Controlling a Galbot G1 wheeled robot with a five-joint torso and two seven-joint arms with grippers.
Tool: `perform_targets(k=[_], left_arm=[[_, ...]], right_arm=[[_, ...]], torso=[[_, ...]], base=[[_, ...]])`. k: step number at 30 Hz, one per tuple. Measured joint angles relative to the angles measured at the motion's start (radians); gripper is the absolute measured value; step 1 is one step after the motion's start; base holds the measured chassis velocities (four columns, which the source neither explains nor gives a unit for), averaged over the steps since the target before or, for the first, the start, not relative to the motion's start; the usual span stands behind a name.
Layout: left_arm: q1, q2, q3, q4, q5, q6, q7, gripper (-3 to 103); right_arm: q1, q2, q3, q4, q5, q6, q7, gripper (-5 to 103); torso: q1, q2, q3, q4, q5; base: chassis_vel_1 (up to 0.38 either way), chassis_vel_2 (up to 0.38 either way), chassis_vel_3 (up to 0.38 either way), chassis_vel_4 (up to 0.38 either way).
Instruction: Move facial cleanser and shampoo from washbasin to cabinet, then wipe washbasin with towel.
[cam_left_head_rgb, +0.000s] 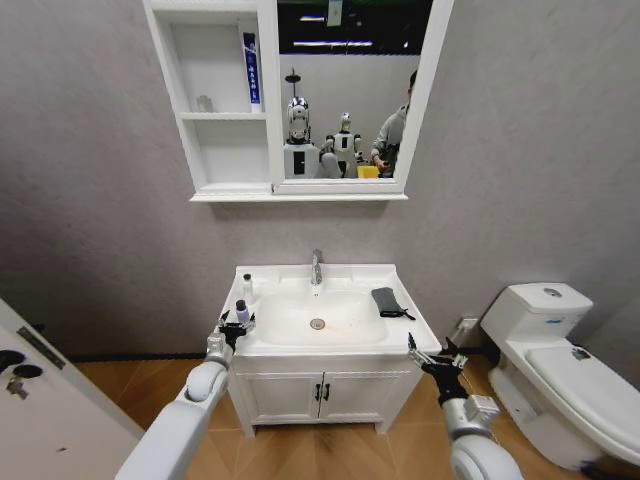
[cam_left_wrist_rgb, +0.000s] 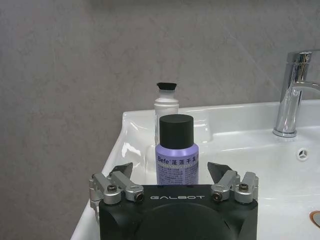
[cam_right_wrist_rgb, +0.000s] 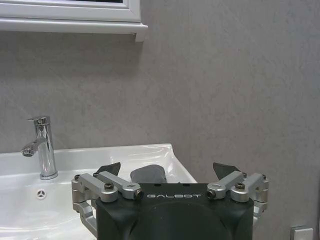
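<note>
The white washbasin (cam_left_head_rgb: 345, 273) stands below the cabinet (cam_left_head_rgb: 228, 150). On its left rim a purple shampoo bottle (cam_left_head_rgb: 241, 311) (cam_left_wrist_rgb: 177, 160) with a black cap stands upright. A small white facial cleanser bottle (cam_left_head_rgb: 247, 288) (cam_left_wrist_rgb: 166, 105) stands just behind it. My left gripper (cam_left_head_rgb: 233, 328) (cam_left_wrist_rgb: 170, 171) is open at the front left corner, with one finger on each side of the purple bottle and not touching it. The dark towel (cam_left_head_rgb: 387, 301) (cam_right_wrist_rgb: 148, 174) lies on the right rim. My right gripper (cam_left_head_rgb: 430, 357) (cam_right_wrist_rgb: 168, 170) hangs open off the front right corner, short of the towel.
A chrome tap (cam_left_head_rgb: 316, 267) (cam_left_wrist_rgb: 292, 95) (cam_right_wrist_rgb: 44, 147) rises at the back of the basin. The cabinet's upper shelf holds a blue tube (cam_left_head_rgb: 251, 68) and a small glass (cam_left_head_rgb: 204, 103). A toilet (cam_left_head_rgb: 560, 360) stands to the right, and a low two-door cupboard (cam_left_head_rgb: 320, 392) sits under the basin.
</note>
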Motion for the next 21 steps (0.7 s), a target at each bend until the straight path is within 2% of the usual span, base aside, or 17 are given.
perform_targets(k=[2, 5, 6, 7, 9, 12, 21], left_arm=[[0.003, 0.0, 0.0, 0.0, 0.001, -0.004, 0.006, 75], [0.005, -0.002, -0.001, -0.001, 0.004, -0.009, 0.011, 70], [0.005, -0.003, -0.002, -0.002, 0.004, -0.011, 0.014, 64], [0.006, -0.004, -0.005, -0.005, 0.004, -0.011, 0.017, 53], [0.007, -0.003, -0.005, -0.006, 0.004, -0.011, 0.018, 53], [0.008, -0.001, -0.009, -0.007, 0.004, -0.011, 0.018, 43], [0.034, 0.001, -0.026, -0.042, -0.01, -0.007, 0.006, 43]], right_arm=[[0.0, 0.001, 0.0, 0.0, -0.001, -0.001, 0.001, 100], [-0.001, 0.002, -0.001, 0.0, -0.002, -0.002, 0.001, 100], [-0.003, 0.005, -0.002, 0.001, -0.004, -0.002, 0.001, 100], [-0.005, 0.008, -0.003, 0.001, -0.005, -0.002, 0.001, 100], [-0.005, 0.008, -0.004, 0.001, -0.006, -0.002, 0.002, 100], [-0.002, 0.009, -0.005, -0.001, -0.007, -0.003, 0.003, 100], [0.002, 0.02, -0.015, -0.006, -0.001, -0.005, 0.007, 100]], torso=[[0.0, 0.0, 0.0, 0.0001, 0.0], [0.0, 0.0, 0.0, 0.0001, 0.0], [0.0, 0.0, 0.0, 0.0, 0.0], [0.0, 0.0, 0.0, -0.0001, 0.0], [0.0, 0.0, 0.0, -0.0001, 0.0], [0.0, 0.0, 0.0, 0.0, 0.0], [0.0, 0.0, 0.0, -0.0001, -0.0003]], base=[[0.0, 0.0, 0.0, 0.0], [0.0, 0.0, 0.0, 0.0], [0.0, 0.0, 0.0, 0.0], [0.0, 0.0, 0.0, 0.0], [0.0, 0.0, 0.0, 0.0], [0.0, 0.0, 0.0, 0.0], [0.0, 0.0, 0.0, 0.0]])
